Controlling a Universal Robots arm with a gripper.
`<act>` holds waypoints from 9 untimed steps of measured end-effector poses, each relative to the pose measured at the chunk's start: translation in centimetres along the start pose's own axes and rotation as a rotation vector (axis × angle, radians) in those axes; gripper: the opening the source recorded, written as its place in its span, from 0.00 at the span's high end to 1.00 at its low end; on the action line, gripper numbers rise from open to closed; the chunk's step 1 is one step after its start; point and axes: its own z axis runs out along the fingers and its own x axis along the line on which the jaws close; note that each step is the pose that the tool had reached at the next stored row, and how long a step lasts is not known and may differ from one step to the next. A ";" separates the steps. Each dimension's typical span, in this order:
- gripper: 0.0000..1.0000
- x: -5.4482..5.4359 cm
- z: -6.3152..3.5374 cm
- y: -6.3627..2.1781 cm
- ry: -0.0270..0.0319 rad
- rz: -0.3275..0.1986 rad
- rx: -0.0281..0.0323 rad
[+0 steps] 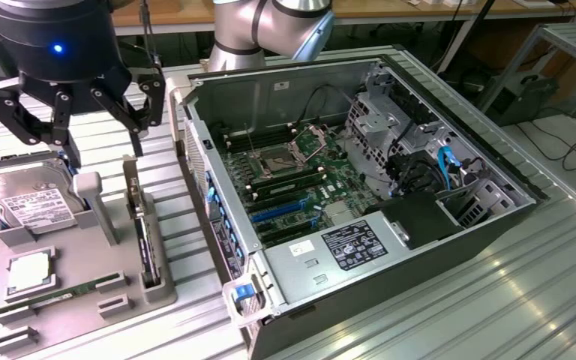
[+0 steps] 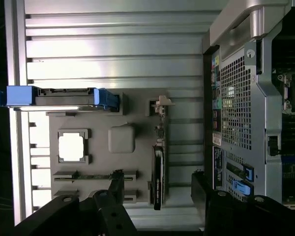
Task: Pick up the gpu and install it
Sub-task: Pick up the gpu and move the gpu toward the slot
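The gpu [image 1: 146, 244] stands on its edge in a slot of the grey holder tray [image 1: 88, 300], to the exterior view's left of the open PC case [image 1: 368, 187]. In the wrist view the gpu [image 2: 158, 169] shows edge-on as a thin dark card with its metal bracket end toward the hard drive. My gripper [image 1: 103, 150] hangs open above the tray, apart from the card. Its two black fingers [image 2: 115, 187] straddle the line of the card in the wrist view, and nothing is held. Blue expansion slots [image 1: 278, 214] lie on the motherboard inside the case.
On the tray sit a hard drive [image 1: 28, 196] with a white label, a processor chip [image 1: 30, 271] and a green memory stick [image 1: 58, 296]. The case wall [image 2: 236, 98] stands close beside the tray. Ribbed aluminium table [image 1: 528, 300] surrounds both.
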 end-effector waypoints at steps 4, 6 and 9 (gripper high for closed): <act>0.34 0.0 0.38 -0.01 -0.0001 0.000 -0.0001; 0.34 0.0 0.61 -0.04 0.0000 0.000 -0.0001; 0.34 0.0 1.14 -0.24 -0.0001 0.000 -0.0001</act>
